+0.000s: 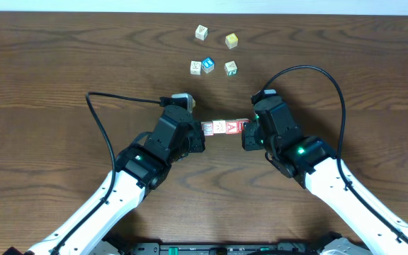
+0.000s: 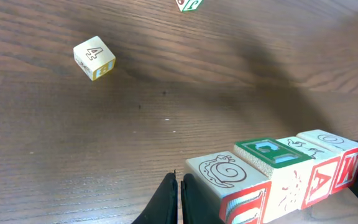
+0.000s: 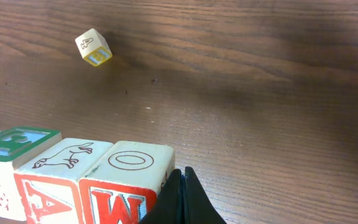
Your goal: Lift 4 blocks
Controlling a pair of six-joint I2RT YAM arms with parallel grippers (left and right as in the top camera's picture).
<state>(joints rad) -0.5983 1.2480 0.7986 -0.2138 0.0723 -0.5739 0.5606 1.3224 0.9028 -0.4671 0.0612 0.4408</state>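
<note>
Fingers pressed together, the left gripper (image 2: 179,198) and right gripper (image 3: 182,194) butt closed tips against opposite ends of the four blocks (image 1: 225,127), rowed above the middle of the desk (image 1: 48,78), apparently squeezing them into one liftable bar; spare cubes (image 1: 214,66) sit toward the far edge.

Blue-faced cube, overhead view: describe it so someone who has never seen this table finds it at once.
Above the wooden table, find the row of blocks between the left pincer and the right pincer; five loose cubes lie in full view beyond it. The blue-faced cube is the middle of the nearer three, close beside its left neighbour. It alone shows a blue top face from above.
</note>
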